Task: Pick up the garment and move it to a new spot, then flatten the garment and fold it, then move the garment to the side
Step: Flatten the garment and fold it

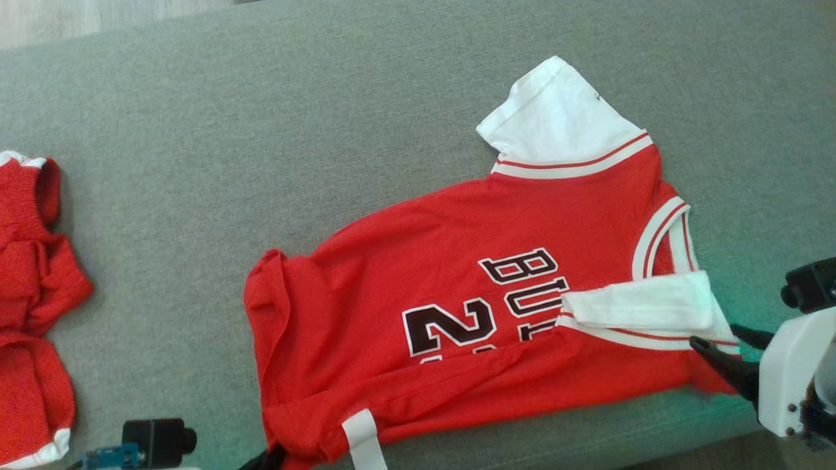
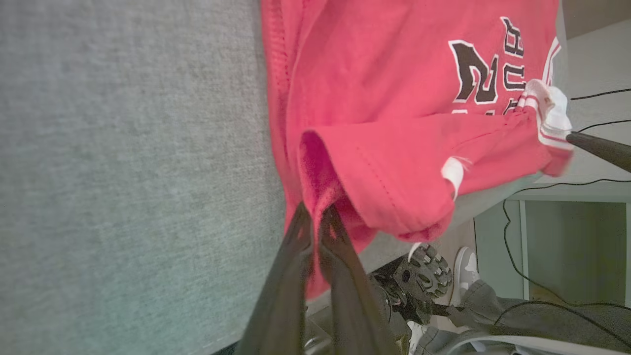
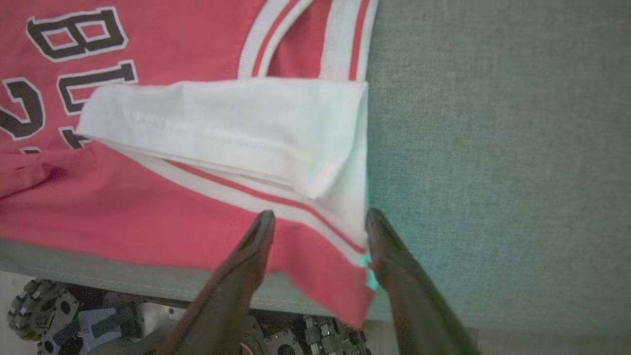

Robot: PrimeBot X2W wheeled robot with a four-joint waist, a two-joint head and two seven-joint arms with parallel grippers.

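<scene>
The red basketball jersey with white sleeves and dark lettering lies spread on the grey cloth-covered bench, close to its near edge and well apart from a crumpled red garment at the left. Its near long side is turned over the chest and one white sleeve lies on the letters, so I judge the folding step is in hand. The left tool is clamped on the hem corner. The right tool has its fingers apart on either side of the shoulder corner, gripping nothing. Next, the left tool should lay the hem down flat and let go, before the far side is folded
</scene>
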